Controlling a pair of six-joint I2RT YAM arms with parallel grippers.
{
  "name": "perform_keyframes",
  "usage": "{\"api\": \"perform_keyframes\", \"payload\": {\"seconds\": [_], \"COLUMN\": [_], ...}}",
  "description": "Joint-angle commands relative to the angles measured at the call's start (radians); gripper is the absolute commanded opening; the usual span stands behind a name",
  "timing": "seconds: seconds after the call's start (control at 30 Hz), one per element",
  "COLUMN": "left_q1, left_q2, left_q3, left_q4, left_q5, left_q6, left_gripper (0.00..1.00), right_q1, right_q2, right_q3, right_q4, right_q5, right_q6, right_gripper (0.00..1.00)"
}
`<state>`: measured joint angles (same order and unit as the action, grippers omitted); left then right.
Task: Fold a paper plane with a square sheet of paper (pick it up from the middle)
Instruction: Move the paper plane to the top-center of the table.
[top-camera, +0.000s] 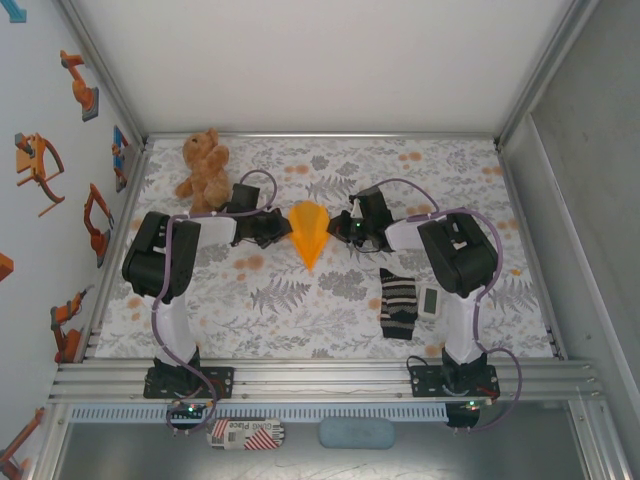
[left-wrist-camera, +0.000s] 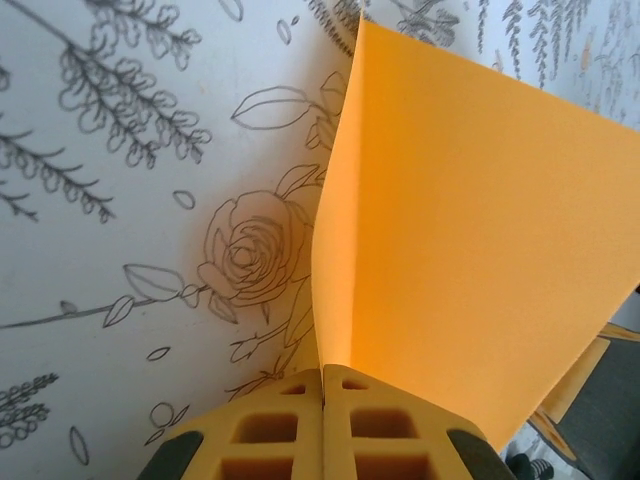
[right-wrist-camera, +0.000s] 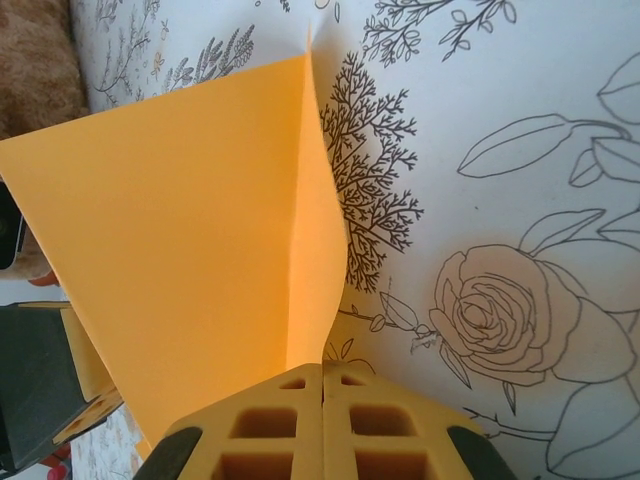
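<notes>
Left gripper and right gripper, both pinched shut on the paper plane hanging right between them. Long axis crosswise to both grips, equally near either, so no favourite really.

paper plane: plain orange-yellow | tabletop: white, grey line-drawn flowers and ferns, faint orange blotches | teddy bear: brown | sock: black-and-white stripes | small device: white | left gripper, right gripper: yellow, dark grey corners | left wall: pale, orange-and-blue robot-arm pictures
</notes>
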<state>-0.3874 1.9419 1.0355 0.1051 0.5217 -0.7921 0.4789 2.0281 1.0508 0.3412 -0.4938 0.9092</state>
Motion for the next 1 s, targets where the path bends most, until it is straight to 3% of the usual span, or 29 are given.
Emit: {"api": "perform_keyframes", "payload": {"seconds": [0.0,0.17,0.43,0.97], "left_q1": [0.003,0.001,-0.002,-0.001], "left_q2": [-0.018,-0.027,-0.023,-0.017], "left_q3": [-0.004,-0.002,0.0,0.004], "left_q4": [0.032,0.031,0.039,0.036], "left_q5": [0.024,0.026,0.031,0.047], "left_q6": [-0.013,-0.015,-0.021,-0.016], "left_gripper": [0.02,0.02,0.02,0.02], "right_q1": [-0.002,0.039,0.171,0.201], "right_q2": [-0.085,-0.188,-0.165,-0.015], "right_q3": [-0.012,0.011,0.085,0.232], "right_q4": [-0.025,-0.233,-0.414,-0.428], "right_q5": [0.012,0.118,0.235,0.144], "right_q6": [-0.023,-0.137,-0.189,-0.193], "right_gripper": [0.14,0.27,0.34,0.35]}}
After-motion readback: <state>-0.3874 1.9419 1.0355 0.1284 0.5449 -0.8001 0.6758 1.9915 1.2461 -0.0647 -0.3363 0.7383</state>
